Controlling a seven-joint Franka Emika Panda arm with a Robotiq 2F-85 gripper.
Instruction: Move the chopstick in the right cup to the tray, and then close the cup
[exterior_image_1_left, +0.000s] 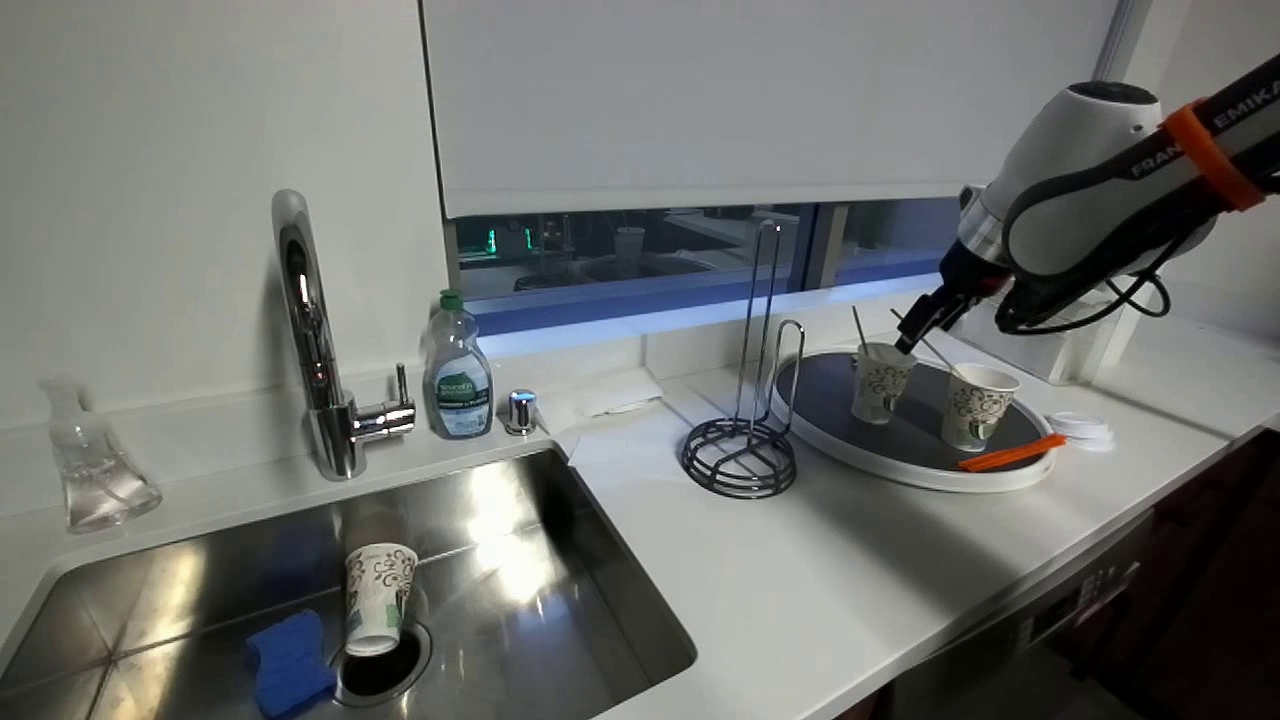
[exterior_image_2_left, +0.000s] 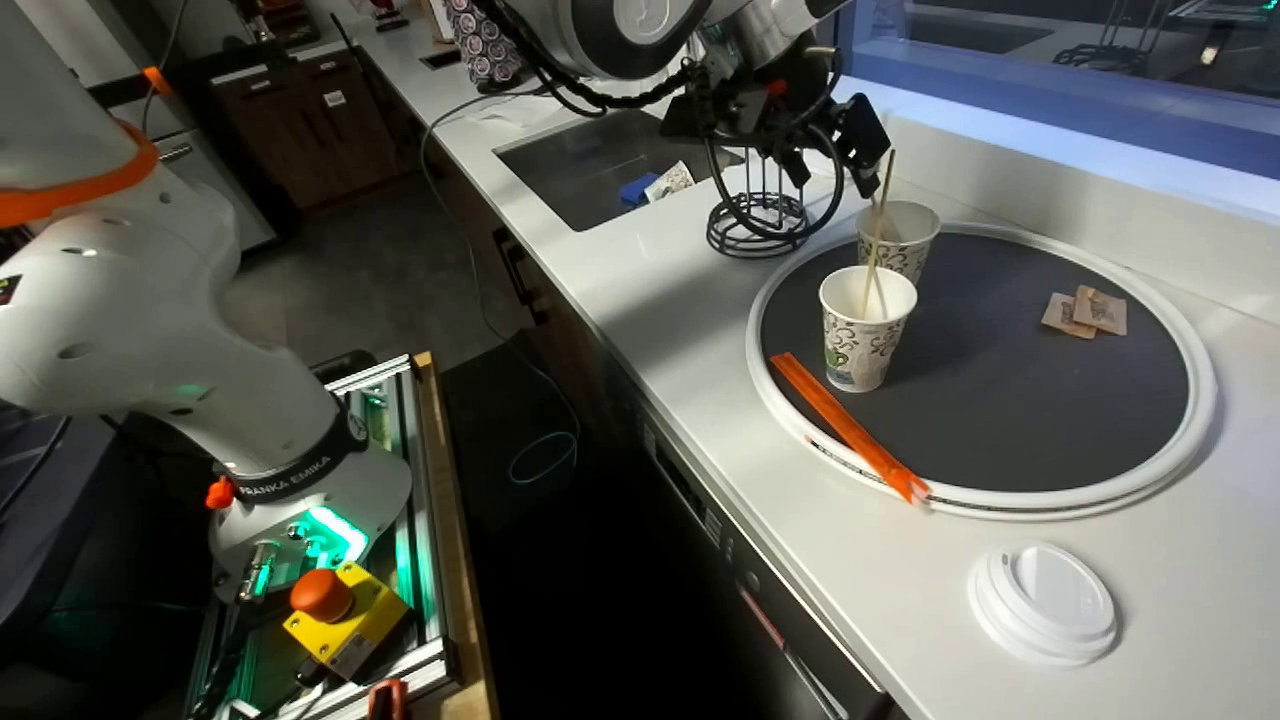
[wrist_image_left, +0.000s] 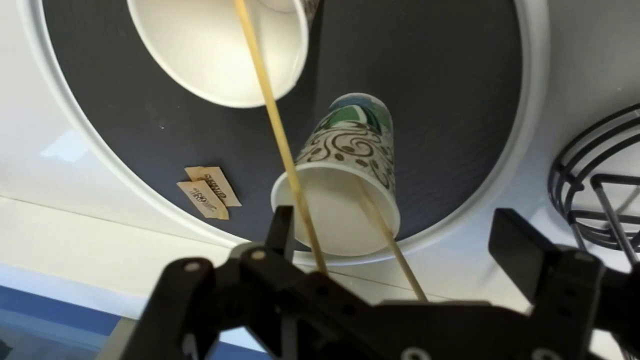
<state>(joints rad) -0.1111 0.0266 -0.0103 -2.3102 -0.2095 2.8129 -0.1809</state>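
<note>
Your tray (exterior_image_2_left: 1010, 430) has a matt surface and a smooth, faintly glossy rim. Your gripper (wrist_image_left: 396, 220) shows a matt finish. The cups (exterior_image_2_left: 864, 350) look to you like printed paper, the chopsticks (wrist_image_left: 270, 103) like plain wood. You see glossy metal in the sink (exterior_image_1_left: 510, 620), mirror-bright metal in the faucet (exterior_image_1_left: 318, 340), smooth plastic in the lid (exterior_image_2_left: 1043, 603).

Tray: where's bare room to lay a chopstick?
In an exterior view, the tray is bare between the orange strip and paper packets, and from those packets to the farther cup. It's crowded around that cup: the nearer cup, leaning chopsticks and open gripper are close.
</note>
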